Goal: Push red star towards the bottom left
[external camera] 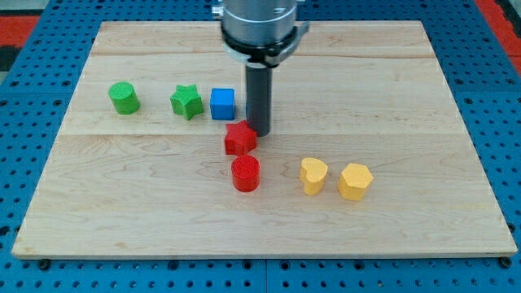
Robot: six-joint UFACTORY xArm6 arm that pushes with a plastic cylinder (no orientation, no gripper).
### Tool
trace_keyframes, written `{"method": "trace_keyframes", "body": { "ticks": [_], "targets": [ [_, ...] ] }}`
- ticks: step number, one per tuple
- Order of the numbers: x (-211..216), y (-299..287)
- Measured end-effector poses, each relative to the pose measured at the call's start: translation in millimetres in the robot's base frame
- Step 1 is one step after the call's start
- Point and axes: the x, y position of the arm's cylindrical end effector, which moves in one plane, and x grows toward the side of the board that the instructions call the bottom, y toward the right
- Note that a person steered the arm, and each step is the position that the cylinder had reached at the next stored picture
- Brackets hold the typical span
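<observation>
The red star point(240, 138) lies near the middle of the wooden board point(146, 212). My tip point(259, 133) stands right at the star's upper right side, touching or nearly touching it. A red cylinder point(245, 173) sits just below the star. A blue cube point(222, 103) is just above and left of the star, close to the rod's left.
A green star point(186, 102) and a green cylinder point(124, 98) lie at the view's left. A yellow heart-like block point(313, 175) and a yellow hexagonal block point(355, 181) lie at the right. Blue pegboard surrounds the board.
</observation>
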Motion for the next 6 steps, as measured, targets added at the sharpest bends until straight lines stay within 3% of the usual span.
{"method": "trace_keyframes", "body": {
  "ticks": [6],
  "targets": [
    [50.5,-84.3]
  ]
}}
